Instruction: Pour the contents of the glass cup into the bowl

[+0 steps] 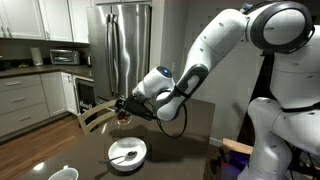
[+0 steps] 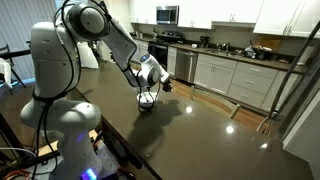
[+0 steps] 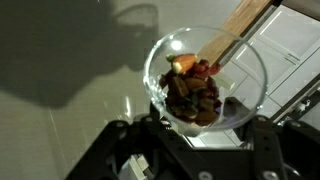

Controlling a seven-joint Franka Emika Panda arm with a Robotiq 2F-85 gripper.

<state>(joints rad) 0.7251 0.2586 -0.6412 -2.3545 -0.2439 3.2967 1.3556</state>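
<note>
The gripper (image 1: 124,108) is closed tight on the glass cup (image 1: 124,116), with one finger on each side of it. In the wrist view the two dark fingers (image 3: 152,120) press on the round wall of the glass cup (image 3: 205,70), which sits right between them. The red-brown bits (image 3: 195,95) lie in a small heap inside the cup, just past the fingertips. The cup is up in the air and does not touch the table (image 1: 180,140). I cannot tell how far it is tipped. The bowl (image 1: 127,153) stands on the table below the fingers, a bit nearer the camera and well apart from them. A small white cup (image 1: 62,173) stands lower still and farther off to one side. A wooden chair (image 1: 92,117) is near the fingers, just past the table edge. Its wood (image 3: 240,25) shows past the glass in the wrist view. A big shiny fridge (image 1: 125,40) stands far behind the fingers. In an exterior view the gripper (image 2: 147,97) hangs over the dark table (image 2: 200,130) with the cup (image 2: 146,104) in it.
</note>
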